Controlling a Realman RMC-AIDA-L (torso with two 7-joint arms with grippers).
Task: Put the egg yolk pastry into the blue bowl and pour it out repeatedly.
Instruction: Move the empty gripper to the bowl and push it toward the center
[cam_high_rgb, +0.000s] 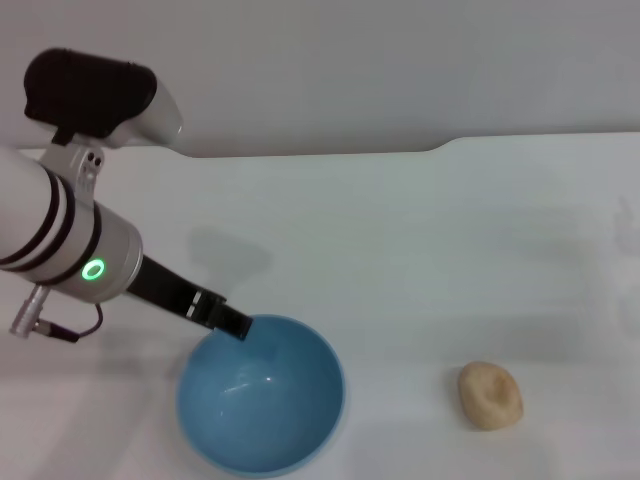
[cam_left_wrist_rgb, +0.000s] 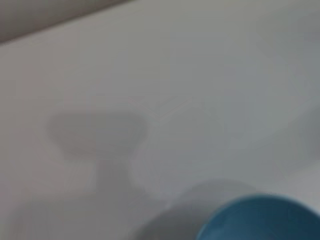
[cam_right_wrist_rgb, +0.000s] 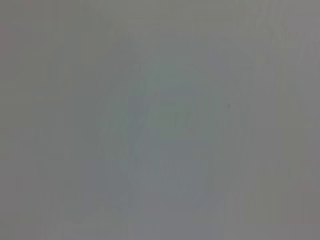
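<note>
My left gripper (cam_high_rgb: 232, 322) is open above the blue bowl (cam_high_rgb: 262, 396), which sits upright and holds nothing. The pastry (cam_high_rgb: 490, 395) lies on the table (cam_high_rgb: 420, 240), well apart to the right. I judge a pour done; reloading remains.

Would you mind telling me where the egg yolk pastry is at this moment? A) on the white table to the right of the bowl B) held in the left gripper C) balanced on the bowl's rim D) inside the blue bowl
A: the egg yolk pastry lies on the white table, apart from the empty blue bowl, with the left gripper open above its far rim.
</note>
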